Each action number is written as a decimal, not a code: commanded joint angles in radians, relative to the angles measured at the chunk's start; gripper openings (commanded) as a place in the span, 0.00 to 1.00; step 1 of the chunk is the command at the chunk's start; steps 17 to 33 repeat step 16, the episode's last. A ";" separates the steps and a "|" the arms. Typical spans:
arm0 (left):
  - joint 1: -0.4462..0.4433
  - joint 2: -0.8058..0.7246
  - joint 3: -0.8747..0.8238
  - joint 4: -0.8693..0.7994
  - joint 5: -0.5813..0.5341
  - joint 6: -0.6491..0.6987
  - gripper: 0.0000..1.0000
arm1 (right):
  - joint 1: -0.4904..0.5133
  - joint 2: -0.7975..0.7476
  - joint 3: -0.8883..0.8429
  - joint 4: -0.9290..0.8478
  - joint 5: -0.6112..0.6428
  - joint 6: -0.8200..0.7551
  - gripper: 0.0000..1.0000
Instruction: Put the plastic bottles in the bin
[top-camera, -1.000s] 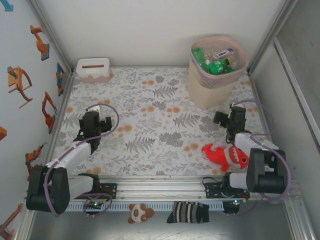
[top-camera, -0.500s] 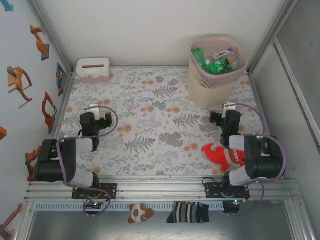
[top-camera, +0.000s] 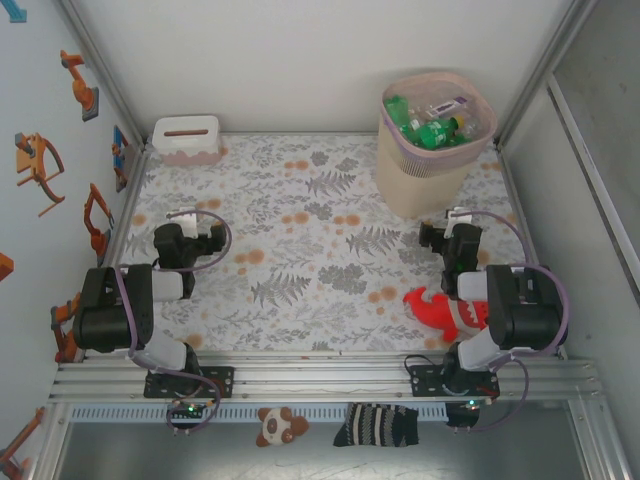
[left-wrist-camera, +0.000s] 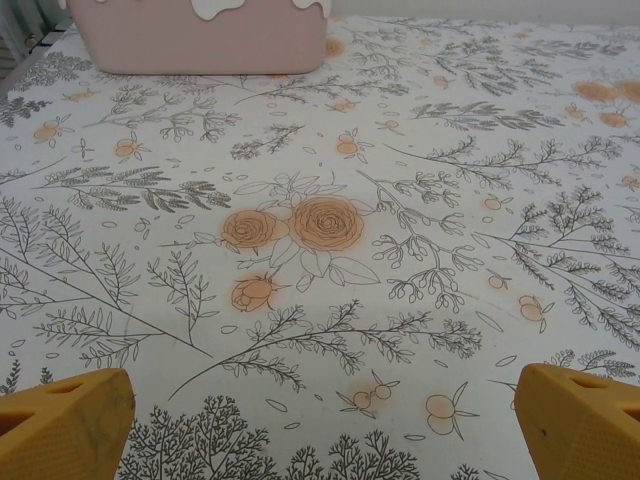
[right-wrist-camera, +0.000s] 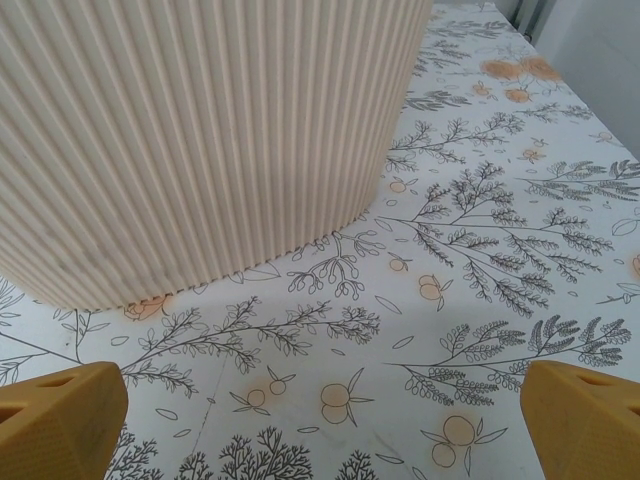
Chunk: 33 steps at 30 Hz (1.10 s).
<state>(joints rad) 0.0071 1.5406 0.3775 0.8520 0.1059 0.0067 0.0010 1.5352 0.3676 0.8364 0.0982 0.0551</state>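
The bottles (top-camera: 432, 125) are lying in the bin (top-camera: 425, 190) at my far right, with a box (top-camera: 187, 140) sitting at my far left.

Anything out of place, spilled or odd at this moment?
Nothing spilled or damaged. The bin stands upright with the plastic bottles inside. One odd item: a red plush shark lies on the table near its front right corner.

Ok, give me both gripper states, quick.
Left gripper: open, holding nothing.
Right gripper: open, holding nothing.
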 joint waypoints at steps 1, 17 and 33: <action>-0.002 -0.003 0.014 0.009 0.014 -0.012 0.97 | -0.014 0.004 0.016 0.032 0.017 0.010 0.99; -0.004 -0.002 0.015 0.008 0.009 -0.014 0.97 | -0.027 0.006 0.024 0.020 -0.011 0.016 0.99; -0.004 -0.002 0.015 0.008 0.009 -0.014 0.97 | -0.027 0.006 0.024 0.020 -0.011 0.016 0.99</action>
